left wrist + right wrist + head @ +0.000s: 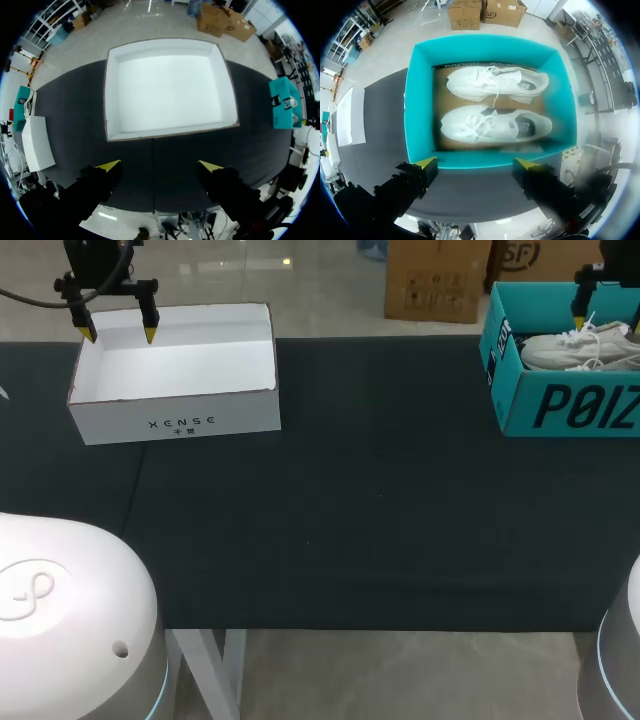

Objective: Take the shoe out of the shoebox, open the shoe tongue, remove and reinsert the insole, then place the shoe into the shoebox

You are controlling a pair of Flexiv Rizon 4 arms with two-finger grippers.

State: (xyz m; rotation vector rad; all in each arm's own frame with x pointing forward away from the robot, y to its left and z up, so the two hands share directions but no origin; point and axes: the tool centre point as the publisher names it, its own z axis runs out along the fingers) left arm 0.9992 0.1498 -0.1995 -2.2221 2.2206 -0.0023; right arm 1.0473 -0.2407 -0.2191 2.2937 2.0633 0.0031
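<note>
A teal shoebox [560,405] stands at the table's far right, and its rim [490,160] shows in the right wrist view. Two white shoes lie inside it side by side, one nearer the gripper [495,125] and one farther [495,82]; in the head view a white shoe [575,348] shows over the box wall. My right gripper [476,163] hangs open above the box's near wall, holding nothing. My left gripper [118,333] is open over the far left part of a white box [180,380], whose inside [170,87] is bare. Its own yellow tips [159,165] are empty.
The black mat [350,520] covers the table between the two boxes and toward the front edge. The white box sits at the far left, the teal one at the far right edge of view.
</note>
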